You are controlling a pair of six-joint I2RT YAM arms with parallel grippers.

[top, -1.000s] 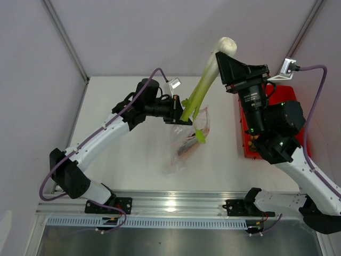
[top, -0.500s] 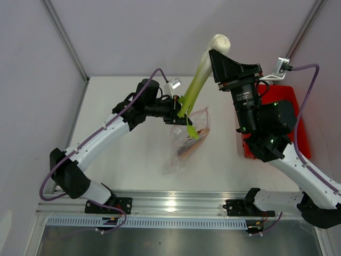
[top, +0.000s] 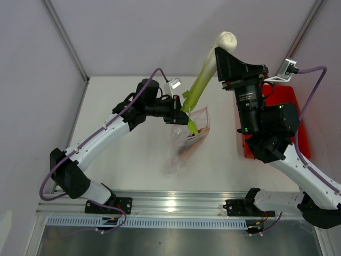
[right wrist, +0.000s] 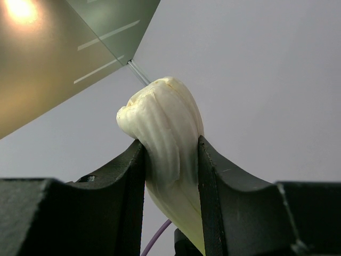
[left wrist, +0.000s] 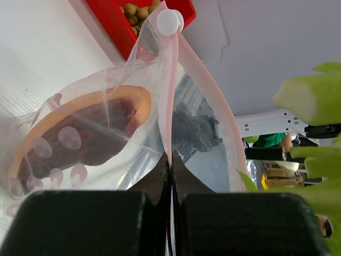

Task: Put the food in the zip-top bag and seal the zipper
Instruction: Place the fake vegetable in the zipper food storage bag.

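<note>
Leek lined up on the bag mouth

Nearest our bases, the bag (top: 186,141) lies slack on the table (top: 122,160), its closed end toward us and its mouth at the far end. Inside it we see a slice (left wrist: 80,133), orange-rimmed and dark red, resting against the lower wall.

At the mouth, our left gripper (top: 178,117) is pinched tight on one lip of the bag, right on the pink zipper (left wrist: 169,96), and lifts that lip so the mouth gapes.

From the mouth the leek (top: 205,72) rises up and away to the right. Its long axis slants steeply, with the green cut end down at the mouth and the white bulb high above the bag. We cannot tell whether the green tip has passed the lip. In the left wrist view it sits just beside the open mouth.

At the top, our right gripper (top: 224,58) is clamped on the bulb. That arm is the one to feed the leek in. We judge it should push down along the stalk's own line, toward the bag's closed end. The stalk looks long beside the bag, so a full fit is doubtful.

Farthest, right of the bag, the red tray (top: 285,96) holds the tan balls (left wrist: 136,10).
</note>
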